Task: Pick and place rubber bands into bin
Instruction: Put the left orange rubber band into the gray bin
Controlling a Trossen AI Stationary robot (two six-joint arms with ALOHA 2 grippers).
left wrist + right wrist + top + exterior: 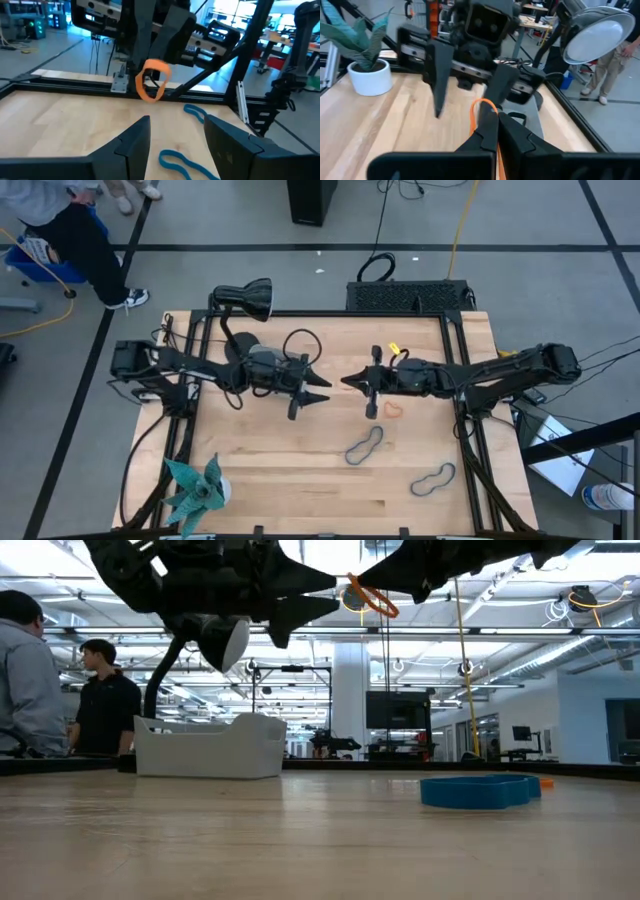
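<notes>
Pale wood-grain table (300, 470); right end effector (347, 381) pinches floppy orange loop (152, 80).

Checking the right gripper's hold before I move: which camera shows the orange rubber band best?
The left wrist view: the orange rubber band hangs as a full loop from the shut right gripper. The right wrist view shows only an arc above the fingertips; the low view shows it small against the ceiling; the high view hides it.

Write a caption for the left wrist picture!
Right pincer dangles an orange band in front of the open left pincer.
</notes>
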